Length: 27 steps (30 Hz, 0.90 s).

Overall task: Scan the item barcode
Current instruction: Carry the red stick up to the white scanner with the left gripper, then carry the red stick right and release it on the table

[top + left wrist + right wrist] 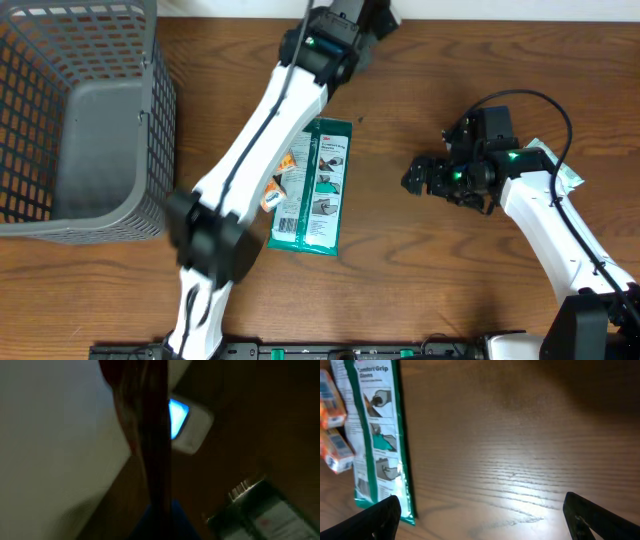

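- The left arm (270, 110) reaches across the counter (430, 280) to the far edge. The left fingers themselves do not show clearly in any view.
- The left fingers are closed on a thin reddish item (150, 435). In the left wrist view it is seen edge-on, rising straight up from between them. It is too dark and blurred to read any print or barcode on it.
- Beyond the left fingers, just right of the reddish item, sits a white scanner (192, 425) with a blue light glowing in its window. The item's edge overlaps the scanner's left side in that view; whether they touch cannot be told.
- Below and to the right of the left fingers lies a dark barcoded pack (265, 510), flat on the wood, with pale bars showing at its near corner.
- The right fingers (420, 178) are spread wide and grip nothing. Both tips show at the bottom corners of the right wrist view, with bare wood between them.
- Ahead of the right fingers, off their left tip, a green-and-white glove pack (375, 435) lies flat, apart from them.
- Past the glove pack from the right fingers, touching its far edge, lie small orange packets (332, 425).
- A grey plastic basket (160, 120) stands well away from both pairs of fingers, on the far side of the left arm from the right fingers.
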### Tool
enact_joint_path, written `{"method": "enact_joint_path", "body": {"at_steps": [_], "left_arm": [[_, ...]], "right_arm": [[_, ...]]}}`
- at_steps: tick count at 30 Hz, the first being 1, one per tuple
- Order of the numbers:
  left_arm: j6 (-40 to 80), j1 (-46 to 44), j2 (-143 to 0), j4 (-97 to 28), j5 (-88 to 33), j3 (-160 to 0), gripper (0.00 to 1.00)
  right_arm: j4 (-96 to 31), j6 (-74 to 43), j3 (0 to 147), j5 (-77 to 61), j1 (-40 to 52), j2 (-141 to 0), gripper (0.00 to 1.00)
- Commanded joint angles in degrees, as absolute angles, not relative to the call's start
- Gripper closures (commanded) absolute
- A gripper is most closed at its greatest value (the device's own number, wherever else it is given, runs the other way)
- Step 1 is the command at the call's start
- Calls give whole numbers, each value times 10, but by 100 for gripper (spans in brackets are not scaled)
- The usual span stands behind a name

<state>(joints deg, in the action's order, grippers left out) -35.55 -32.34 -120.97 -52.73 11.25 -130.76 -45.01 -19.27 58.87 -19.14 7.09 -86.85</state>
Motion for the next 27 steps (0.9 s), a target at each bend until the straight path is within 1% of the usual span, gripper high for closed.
{"method": "enact_joint_path", "body": {"at_steps": [1,2,3,4,6,7,11,13,16,19,25,26,27], "left_arm": [[-270,-338,-1168,-610,-40,-1313,93],[-257,-343,-1160,-637,-66,-1313,93],[-248,-345,-1157,-654,-78,-1313,93],[-235,-349,-1154,-673,-92,-1313,93],[-177,-352,-1154,-695,-121,-1312,93],[-136,-352,-1157,-698,-145,-1308,93],[-42,-353,-1162,-681,-229,-1261,93],[-15,-357,-1164,-649,-238,-1223,92],[36,-366,-1167,-578,-239,-1157,92],[88,-388,-1168,-469,-240,-1070,92],[126,-448,-1169,-232,-240,-925,86],[126,-459,-1169,-195,-236,-907,78],[126,-467,-1169,-169,-230,-894,63]], "right_arm": [[-470,-211,593,-230,74,-863,1],[-463,-207,594,-240,71,-862,1],[-463,-205,598,-245,67,-861,5],[-476,-205,608,-250,57,-860,14],[-521,-201,640,-250,32,-852,21],[-547,-187,662,-249,16,-846,23],[-630,-142,741,-249,-38,-825,19],[-662,-139,770,-245,-62,-814,17],[-678,-139,781,-245,-87,-796,10],[-682,-139,781,-238,-98,-786,8],[-684,-139,780,-238,-98,-787,7],[-684,-139,780,-238,-98,-787,7],[-684,-139,780,-238,-98,-787,7]]}}
